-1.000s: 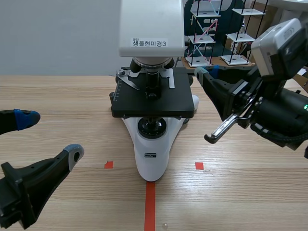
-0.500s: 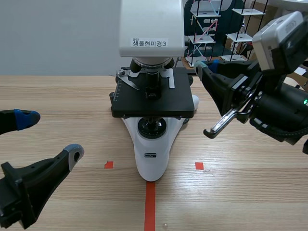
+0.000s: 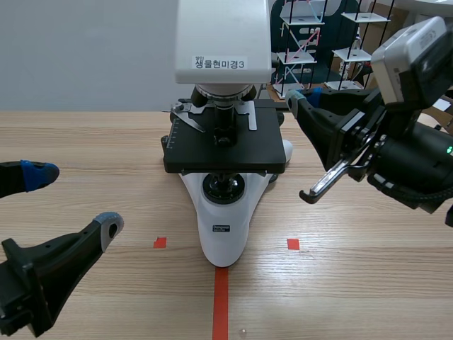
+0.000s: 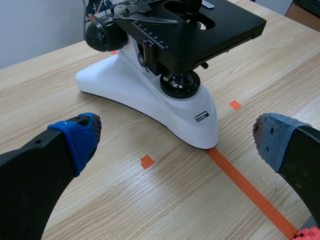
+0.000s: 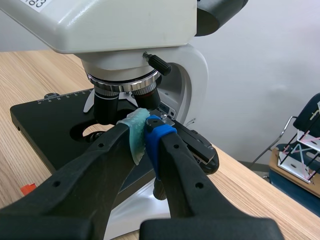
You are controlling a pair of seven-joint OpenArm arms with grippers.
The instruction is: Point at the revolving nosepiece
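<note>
A white microscope [image 3: 223,64] with a black stage [image 3: 225,145] stands mid-table. Its revolving nosepiece [image 5: 122,84], a ringed turret carrying black objective lenses, sits under the head above the stage. My right gripper [image 5: 145,125] is shut, its pads pressed together with nothing between them, and its tip points up at the nosepiece from just beside and below it. In the scene view the right gripper [image 3: 301,101] is raised at the stage's right edge. My left gripper [image 3: 71,198] stays open low at the left, well short of the microscope base [image 4: 150,100].
Orange-red tape marks [image 3: 221,297] lie on the wooden table in front of the microscope base. Wire racks [image 3: 301,42] stand behind the table at the back right. A metal hook-like lever [image 3: 322,188] hangs below my right arm.
Over the last second the right arm rose slightly, then held still. The left arm has not moved.
</note>
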